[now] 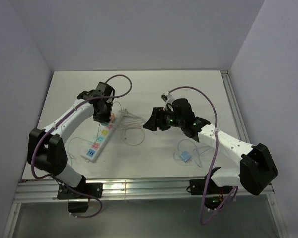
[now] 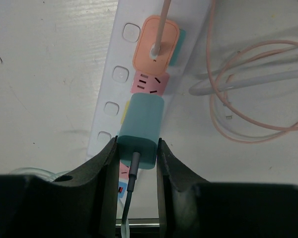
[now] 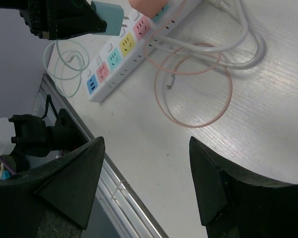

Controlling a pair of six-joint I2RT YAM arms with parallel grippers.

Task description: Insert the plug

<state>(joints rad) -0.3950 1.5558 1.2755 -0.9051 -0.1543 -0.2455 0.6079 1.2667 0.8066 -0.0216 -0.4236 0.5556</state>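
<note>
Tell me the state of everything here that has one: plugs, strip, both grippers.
teal plug: held over the strip, prongs not in.
orange plug: plugged in.
strip: one plug in.
blue plug: lying loose, unplugged.
left gripper: shut on teal plug.
right gripper: open, empty.

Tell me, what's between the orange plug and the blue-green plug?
The left wrist view shows one empty pink socket of the power strip between the orange plug and the blue-green plug.
</note>
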